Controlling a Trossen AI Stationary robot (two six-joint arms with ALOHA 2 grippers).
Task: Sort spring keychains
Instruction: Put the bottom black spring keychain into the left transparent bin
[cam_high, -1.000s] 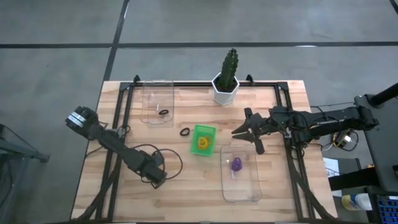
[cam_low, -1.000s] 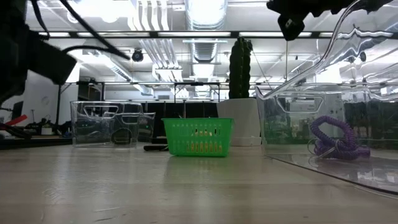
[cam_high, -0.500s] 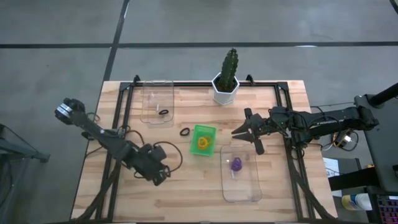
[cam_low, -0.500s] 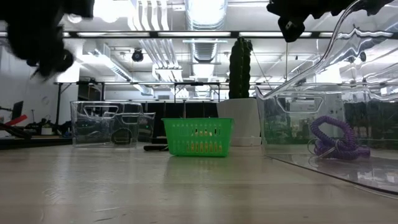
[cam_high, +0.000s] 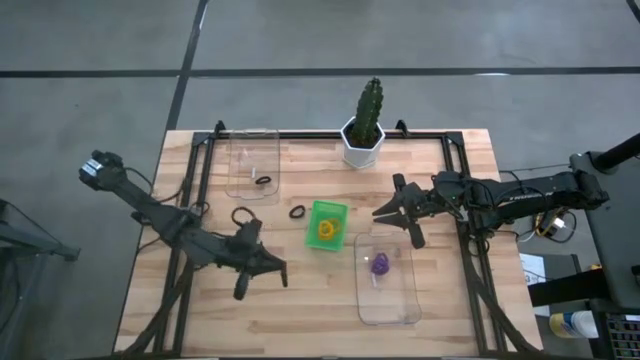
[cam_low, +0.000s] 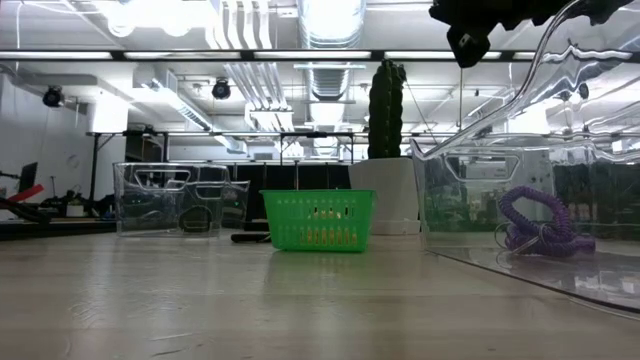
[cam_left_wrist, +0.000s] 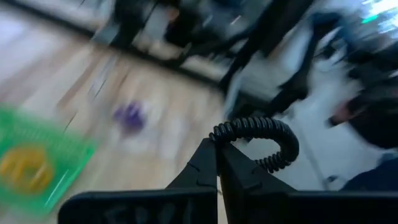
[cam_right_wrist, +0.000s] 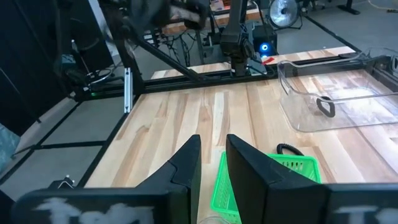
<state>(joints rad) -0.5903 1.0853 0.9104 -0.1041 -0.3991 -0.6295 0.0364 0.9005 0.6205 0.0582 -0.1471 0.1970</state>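
Observation:
My left gripper (cam_high: 278, 275) hovers over the table's near left part, shut on a black spring keychain (cam_left_wrist: 261, 132). Another black keychain (cam_high: 263, 181) lies in the clear bin (cam_high: 252, 160) at the far left. A third one (cam_high: 297, 211) lies on the wood beside the green bin (cam_high: 327, 224). That bin holds a yellow keychain (cam_high: 326, 229). A purple keychain (cam_high: 380, 264) lies in the near clear bin (cam_high: 388, 280). My right gripper (cam_high: 380, 212) waits above that bin's far end with a narrow gap between its fingers and nothing in it. My left gripper pinches one end of the black coil (cam_left_wrist: 219, 135) between its two fingertips. The fingers point nearly level, slanting toward the table's right side. The rest of the coil arches out past the tips, lifted clear of the table.
A white pot with a cactus (cam_high: 365, 125) stands at the far edge. A loop of black robot cable (cam_high: 240, 215) lies by the left arm. Bare wood lies along the near edge, between the left arm and the near clear bin.
My left gripper has risen off the near left of the table and tipped from pointing down to nearly level, staying shut. It has climbed out of the low view and swung a little toward the table's right.

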